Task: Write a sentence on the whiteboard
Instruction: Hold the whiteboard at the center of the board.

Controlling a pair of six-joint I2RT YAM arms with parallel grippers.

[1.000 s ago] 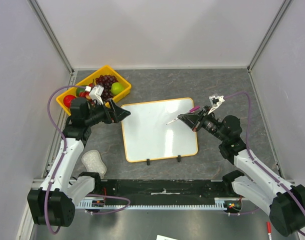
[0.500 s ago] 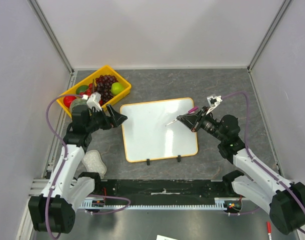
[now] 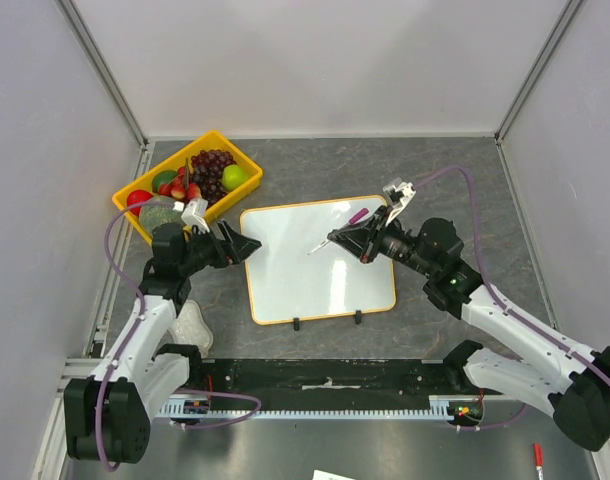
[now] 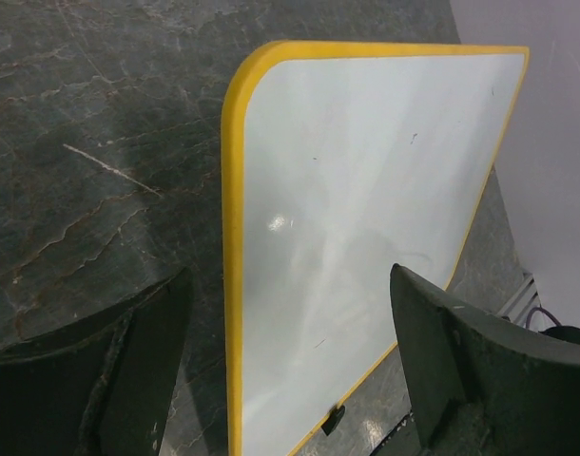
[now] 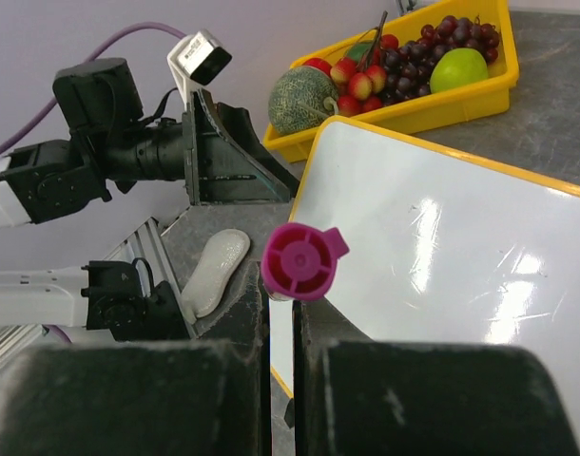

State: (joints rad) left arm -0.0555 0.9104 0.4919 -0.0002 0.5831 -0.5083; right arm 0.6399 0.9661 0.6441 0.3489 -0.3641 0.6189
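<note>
Showing the opening of the writing step.

Top external view: the whiteboard (image 3: 320, 265) lies flat on the tabletop (image 3: 435, 170), and no writing shows on its face. The right gripper (image 3: 347, 236) pinches a magenta-ended marker (image 3: 323, 245) over the board's upper middle; whether the tip touches cannot be told. The left gripper (image 3: 247, 244) sits at the board's left edge, near the fruit tray (image 3: 247, 165).

Left wrist view: the left gripper (image 4: 290, 280) is spread and grips nothing, with the board's yellow frame between its fingers (image 4: 100, 380).

Right wrist view: the marker (image 5: 302, 261) is clamped between the fingers (image 5: 128, 399), aimed at the blank whiteboard (image 5: 442, 237).

The next move probably calls for lowering the tip into light contact near the upper left.
</note>
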